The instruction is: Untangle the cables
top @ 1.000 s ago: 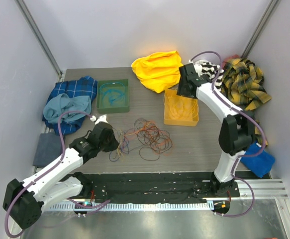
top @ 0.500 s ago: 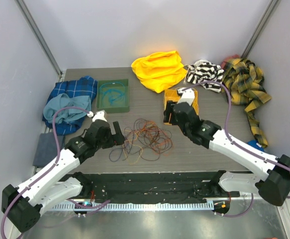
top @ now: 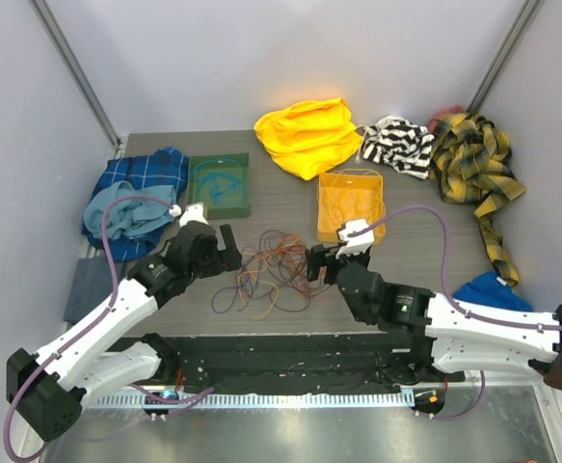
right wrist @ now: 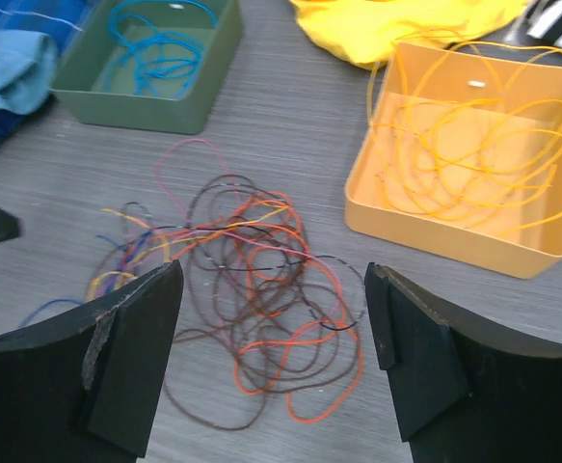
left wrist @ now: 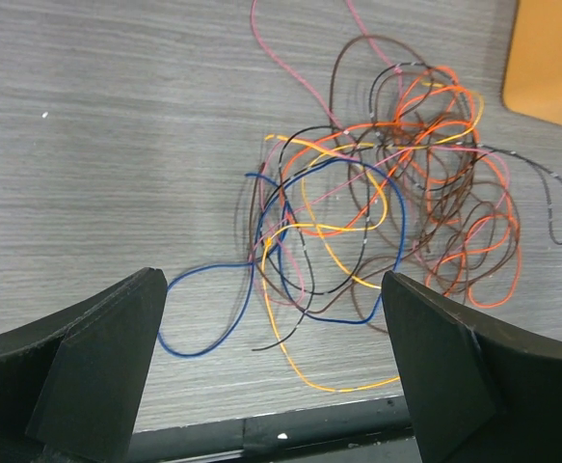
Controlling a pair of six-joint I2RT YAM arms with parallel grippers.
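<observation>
Ok so, biggest first: the surface (top: 281, 203) has clothes shoved out along its edges. There's a yellow cloth (top: 305, 135) at the back edge, a plaid shirt (top: 473, 159) in the back right corner and a blue plaid cloth (top: 146, 174) on the left edge. None of it touches the wires, so I'd call it background clutter.

Then there are two trays toward the back. The green tray (right wrist: 126, 108) on the left has only teal wire in it, and the orange tray (right wrist: 435, 241) on the right has only yellow loops. My guess is they're there for sorting by colour, one strand at a time.

The left gripper (left wrist: 271, 289) hovers well above the surface just left of the pile, with its jaws spread as wide as they go and nothing between them. The right gripper (right wrist: 271, 280) hovers on the pile's right side, also spread apart and empty. They come at it from opposite sides, which makes sense if one pins while the other pulls.

The cables (top: 276, 270) lie in one flat tangle in the middle of the surface, toward its near edge, in front of both trays and between the two grippers. It's mostly orange and brown, with some yellow, pink and black.

Smallest bit: a blue cable (left wrist: 208, 272) loops out of the knot on the left gripper's side. I think it's the easiest strand to grab.
</observation>
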